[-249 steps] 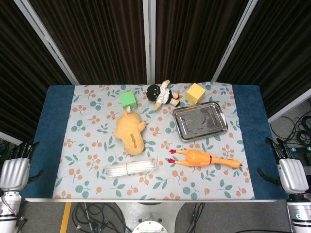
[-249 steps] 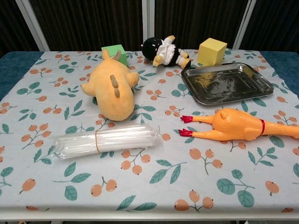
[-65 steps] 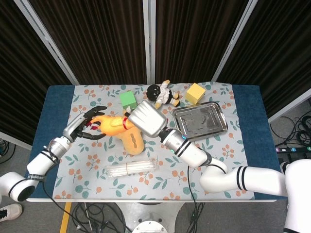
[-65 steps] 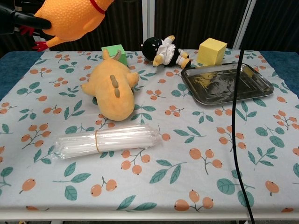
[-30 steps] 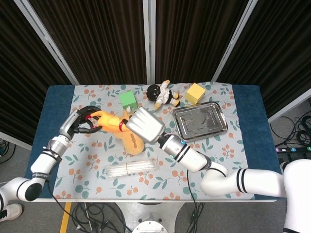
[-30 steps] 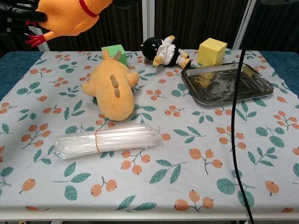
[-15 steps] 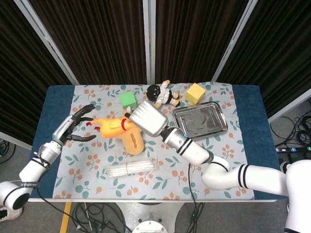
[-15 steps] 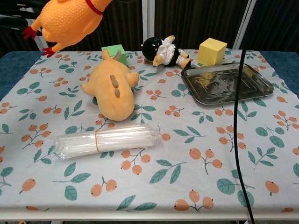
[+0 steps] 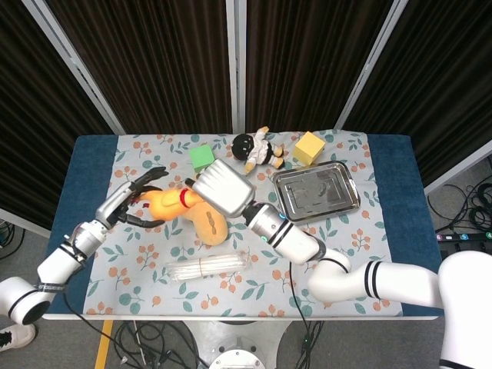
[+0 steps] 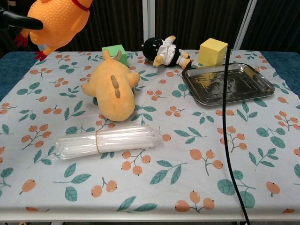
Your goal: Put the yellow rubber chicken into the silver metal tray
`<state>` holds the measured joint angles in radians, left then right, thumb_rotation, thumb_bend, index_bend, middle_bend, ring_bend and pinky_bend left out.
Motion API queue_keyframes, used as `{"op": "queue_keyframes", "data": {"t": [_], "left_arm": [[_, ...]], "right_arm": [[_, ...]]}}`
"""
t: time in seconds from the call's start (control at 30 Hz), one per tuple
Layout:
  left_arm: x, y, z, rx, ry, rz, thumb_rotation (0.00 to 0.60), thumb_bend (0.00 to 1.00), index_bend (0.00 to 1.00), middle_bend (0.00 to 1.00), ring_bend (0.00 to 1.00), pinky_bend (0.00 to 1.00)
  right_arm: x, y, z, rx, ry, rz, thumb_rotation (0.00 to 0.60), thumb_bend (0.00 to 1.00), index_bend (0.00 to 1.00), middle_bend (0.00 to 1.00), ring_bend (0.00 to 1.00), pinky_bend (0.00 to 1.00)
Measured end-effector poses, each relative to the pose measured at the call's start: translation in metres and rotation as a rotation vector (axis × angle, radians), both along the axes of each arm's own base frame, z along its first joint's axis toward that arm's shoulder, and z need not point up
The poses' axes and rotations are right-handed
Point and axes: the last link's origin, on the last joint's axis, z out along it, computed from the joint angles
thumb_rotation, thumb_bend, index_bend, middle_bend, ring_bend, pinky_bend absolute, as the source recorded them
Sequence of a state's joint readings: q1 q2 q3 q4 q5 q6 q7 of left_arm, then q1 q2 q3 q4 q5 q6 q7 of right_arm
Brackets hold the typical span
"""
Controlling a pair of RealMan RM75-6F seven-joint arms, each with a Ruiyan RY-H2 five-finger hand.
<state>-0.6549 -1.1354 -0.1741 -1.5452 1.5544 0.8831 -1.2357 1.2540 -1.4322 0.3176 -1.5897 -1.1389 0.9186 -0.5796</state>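
Right hand (image 9: 223, 188) carries chicken (image 9: 167, 204) aloft over table's left edge, shifted further left than half-second back. Left hand (image 9: 131, 197), fingers spread, holds nothing, now beside its feet. Tray (image 9: 315, 192) near far-right corner, empty; handover likely.

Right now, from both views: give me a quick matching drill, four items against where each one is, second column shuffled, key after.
Items:
1. rubber chicken
2. silver tray
3. bundle of clear straws
4. yellow cube

Places:
A. flat on the cloth, nearest the table's front edge
B. at the back of the table, just behind the tray
C. up off the table on the left, between the two hands
D. on the right side of the cloth, nothing in it

Pairs: 1-C, 2-D, 3-A, 4-B
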Motion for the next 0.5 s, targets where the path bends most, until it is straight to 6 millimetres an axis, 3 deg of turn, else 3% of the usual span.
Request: {"op": "queue_keyframes", "data": {"t": [0.1, 0.2, 0.5], "left_arm": [[0.002, 0.001, -0.003, -0.023, 0.013, -0.002, 0.6, 0.16, 0.21, 0.14, 0.09, 0.21], [0.002, 0.003, -0.006, -0.033, 0.019, 0.006, 0.6, 0.17, 0.28, 0.22, 0.15, 0.25], [-0.003, 0.011, -0.011, -0.012, 0.019, 0.088, 0.6, 0.38, 0.56, 0.59, 0.5, 0.48]], "right_arm": [[0.003, 0.0, -0.002, -0.003, -0.009, -0.004, 0.6, 0.3, 0.92, 0.77, 0.75, 0.99], [0.004, 0.001, -0.003, -0.003, -0.015, -0.006, 0.6, 0.3, 0.92, 0.77, 0.75, 0.99], [0.001, 0.004, -0.005, 0.004, -0.023, -0.003, 0.6, 0.3, 0.92, 0.77, 0.75, 0.99]]}}
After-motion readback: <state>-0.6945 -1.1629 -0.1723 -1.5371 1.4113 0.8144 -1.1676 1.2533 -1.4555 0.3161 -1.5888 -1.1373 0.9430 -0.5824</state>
